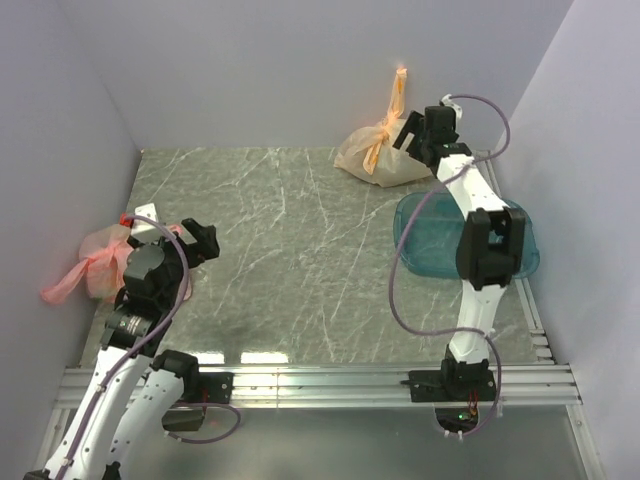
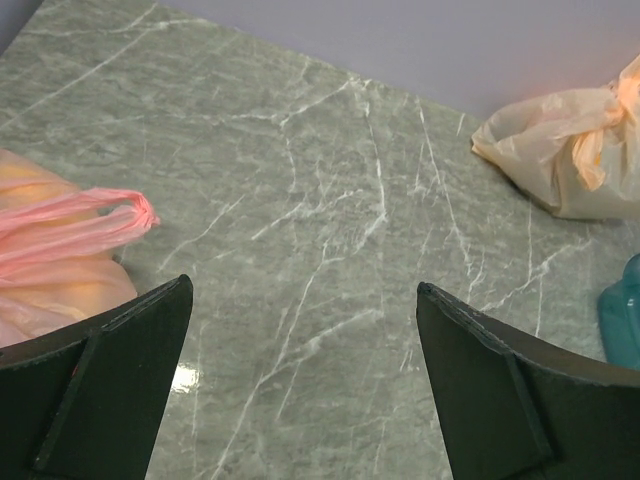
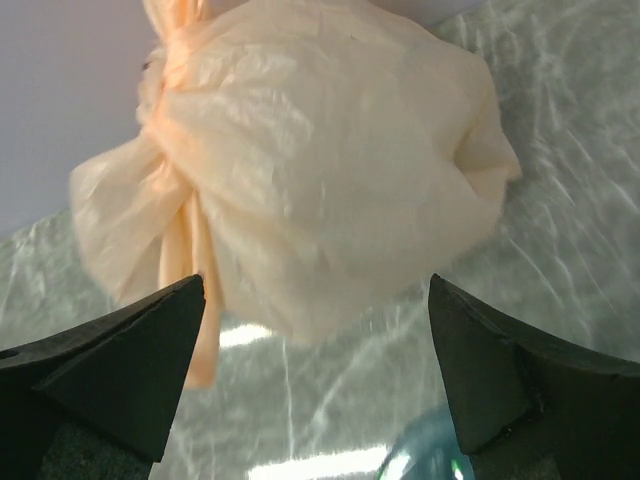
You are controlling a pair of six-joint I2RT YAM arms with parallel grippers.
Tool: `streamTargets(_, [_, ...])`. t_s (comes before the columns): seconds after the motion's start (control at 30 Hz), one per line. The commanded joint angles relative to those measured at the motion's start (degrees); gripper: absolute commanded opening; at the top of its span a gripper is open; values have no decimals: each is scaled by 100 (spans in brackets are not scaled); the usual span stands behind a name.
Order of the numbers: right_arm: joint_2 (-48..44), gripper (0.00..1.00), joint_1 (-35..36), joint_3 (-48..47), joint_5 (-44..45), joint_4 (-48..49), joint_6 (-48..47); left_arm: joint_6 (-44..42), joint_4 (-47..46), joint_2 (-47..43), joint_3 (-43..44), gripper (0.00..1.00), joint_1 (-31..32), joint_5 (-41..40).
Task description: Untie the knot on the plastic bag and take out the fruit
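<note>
Worktop (image 1: pixel 300 260) carries the bag (image 1: pixel 385 160) at its far right, by the back wall, so the right end effector (image 3: pixel 315 295), spread wide and empty just beside it, should probably pinch one loose handle tail at the knot (image 3: pixel 165 130) and pull along the strip, not upward, lest the bag lift. Left end effector (image 2: pixel 303 288) hangs released, holding nothing, well apart near the pink bag (image 2: pixel 60 250)
</note>
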State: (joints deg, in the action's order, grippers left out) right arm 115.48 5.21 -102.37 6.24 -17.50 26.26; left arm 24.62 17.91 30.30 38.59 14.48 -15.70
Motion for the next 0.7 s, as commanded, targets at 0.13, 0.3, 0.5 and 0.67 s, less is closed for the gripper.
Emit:
streamTargets(0.13, [1211, 93, -38, -1091, -220, 721, -148, -159, -156, 248, 123, 99, 29, 59])
streamTargets(0.3, [1469, 29, 111, -1400, -536, 634, -402, -194, -183, 301, 114, 99, 29, 50])
streamTargets(0.5, [627, 0, 717, -778, -1257, 792, -1201, -195, -192, 195, 88, 98, 37, 120])
streamTargets(0.67, [-349, 0, 1621, 66, -1388, 905, -1571, -151, -235, 37, 44, 98, 37, 208])
